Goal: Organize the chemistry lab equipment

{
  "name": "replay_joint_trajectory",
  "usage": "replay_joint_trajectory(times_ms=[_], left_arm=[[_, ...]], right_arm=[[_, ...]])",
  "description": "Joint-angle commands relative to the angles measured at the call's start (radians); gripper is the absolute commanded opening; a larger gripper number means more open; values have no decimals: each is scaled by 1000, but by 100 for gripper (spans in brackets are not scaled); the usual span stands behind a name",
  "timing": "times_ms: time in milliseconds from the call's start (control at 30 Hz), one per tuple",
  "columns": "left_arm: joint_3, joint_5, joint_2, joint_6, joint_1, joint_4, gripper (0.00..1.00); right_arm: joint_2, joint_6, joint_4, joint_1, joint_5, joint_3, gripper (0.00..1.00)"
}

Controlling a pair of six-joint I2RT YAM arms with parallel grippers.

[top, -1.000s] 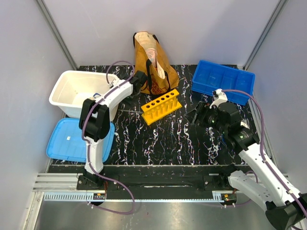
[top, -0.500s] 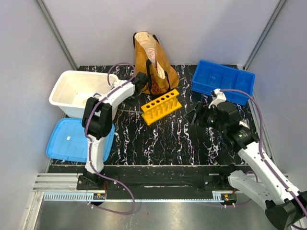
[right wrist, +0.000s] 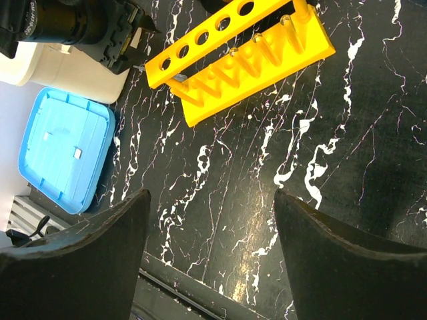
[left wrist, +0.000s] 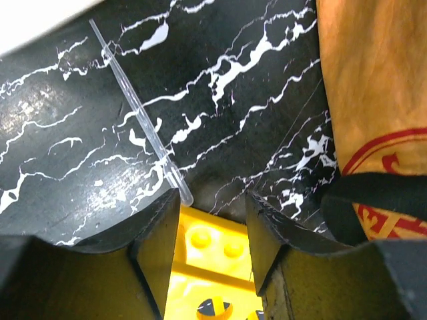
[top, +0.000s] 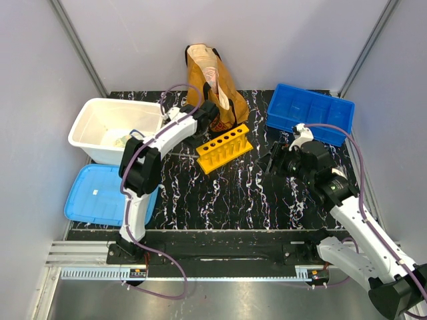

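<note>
The yellow test-tube rack (top: pixel 225 148) lies on the black marbled table, below the tote bag. My left gripper (top: pixel 208 115) is open and hovers just behind the rack, next to the bag. In the left wrist view (left wrist: pixel 213 197) the rack's end (left wrist: pixel 207 257) shows between the jaws; I cannot tell whether they touch it. A thin clear tube (left wrist: pixel 137 110) lies on the table, its tip by the left finger. My right gripper (top: pixel 273 160) is open and empty, right of the rack. The right wrist view (right wrist: pixel 210 193) shows the rack (right wrist: pixel 240 53) beyond it. No blue stick shows.
A mustard-brown tote bag (top: pixel 213 87) stands at the back and fills the right of the left wrist view (left wrist: pixel 380 87). A blue compartment bin (top: pixel 310 113) sits back right. A white tub (top: pixel 80 123) and a light blue lid (top: pixel 100 193) sit on the left.
My left gripper has moved right, from beside the white tub to behind the rack by the bag. The right arm has barely moved.
</note>
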Motion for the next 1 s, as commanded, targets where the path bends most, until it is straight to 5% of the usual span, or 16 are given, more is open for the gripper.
replay_joint_trajectory(times_ms=[0,967], left_arm=[[21,-51,-32,-25,-13,-32,48],[-28,38,83,-72,15,-23,51]], right_arm=[[-6,-21,21,8,-2,28,80],[11,-41,-4,9,12,37,80]])
